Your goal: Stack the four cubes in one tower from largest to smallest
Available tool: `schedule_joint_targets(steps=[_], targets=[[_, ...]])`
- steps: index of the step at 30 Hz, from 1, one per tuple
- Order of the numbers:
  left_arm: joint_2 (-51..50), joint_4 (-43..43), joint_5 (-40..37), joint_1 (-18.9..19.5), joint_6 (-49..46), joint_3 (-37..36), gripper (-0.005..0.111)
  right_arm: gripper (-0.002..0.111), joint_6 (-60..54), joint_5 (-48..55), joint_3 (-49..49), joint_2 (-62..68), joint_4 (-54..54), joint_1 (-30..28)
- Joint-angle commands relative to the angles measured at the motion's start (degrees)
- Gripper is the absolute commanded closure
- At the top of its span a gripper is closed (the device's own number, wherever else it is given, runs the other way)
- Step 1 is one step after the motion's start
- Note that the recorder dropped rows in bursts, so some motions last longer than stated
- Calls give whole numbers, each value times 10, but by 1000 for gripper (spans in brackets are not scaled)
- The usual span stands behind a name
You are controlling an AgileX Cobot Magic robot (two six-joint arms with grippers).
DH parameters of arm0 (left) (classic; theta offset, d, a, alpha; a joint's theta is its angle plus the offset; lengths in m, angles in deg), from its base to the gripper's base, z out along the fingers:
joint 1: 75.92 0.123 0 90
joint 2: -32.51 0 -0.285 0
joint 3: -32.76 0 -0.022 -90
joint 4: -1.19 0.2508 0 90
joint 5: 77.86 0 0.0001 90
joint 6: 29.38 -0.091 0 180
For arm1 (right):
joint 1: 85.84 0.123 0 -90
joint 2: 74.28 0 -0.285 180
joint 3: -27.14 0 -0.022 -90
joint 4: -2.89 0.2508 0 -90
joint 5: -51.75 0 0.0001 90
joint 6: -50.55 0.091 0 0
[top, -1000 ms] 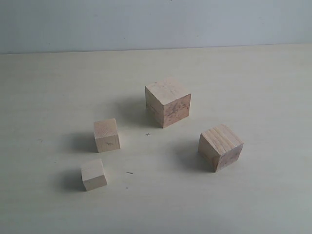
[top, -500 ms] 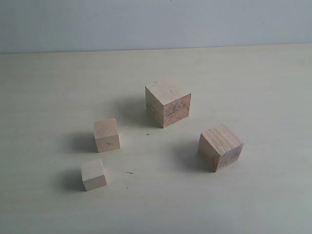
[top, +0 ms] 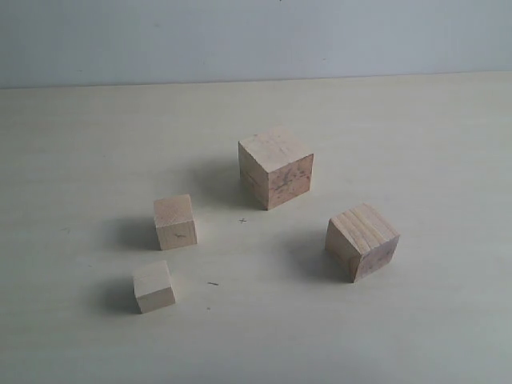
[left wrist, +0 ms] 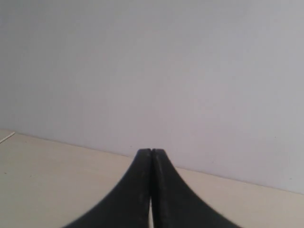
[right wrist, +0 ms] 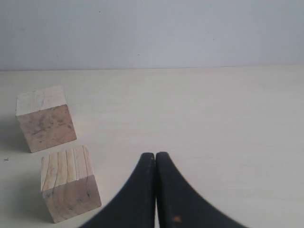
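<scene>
Nothing had changed: mottled largest wooden cube [top: 275, 166] sat far centre, striped wooden cube [top: 362, 240] near right, paler small wooden cube [top: 175, 222] and smallest wooden cube [top: 154, 286] left, all apart. Left fingers [left wrist: 142, 190] and right fingers [right wrist: 140, 190] stayed clenched, empty; stacking unstarted.

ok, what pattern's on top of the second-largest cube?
Parallel grain stripes run across the top of the second-largest cube; clearest in the right wrist view.

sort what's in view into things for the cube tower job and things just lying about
For the job:
largest mottled light-wood cube
striped-grain light-wood cube
small pale wooden cube
smallest pale wooden cube

Not part of it:
pale tabletop
small dark marks on it
</scene>
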Motion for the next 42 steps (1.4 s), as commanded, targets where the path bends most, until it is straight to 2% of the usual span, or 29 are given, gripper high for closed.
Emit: schedule_joint_targets(steps=[1,6,11,19,39,41,42], targets=[[55,-25,-19,-8,-49,-37,107,108,0,-8,-1,-4,-1,1],[65,-81,-53,-8,-137,-57,107,108,0,-8,-1,-4,-1,1],[65,-84,-46,-8,-137,-77,107,108,0,-8,-1,-4,-1,1],[65,-97,-59,-8,-164,-77,107,108,0,-8,-1,-4,-1,1],[65,-97,-59,-8,-164,-77,107,108,0,-8,-1,-4,-1,1],[65,-97,-59,-8,-164,-77,107,108,18,-40,-1,-4,-16,1],[65,-97,-59,-8,-164,-77,107,108,90,-77,-1,-4,74,1]])
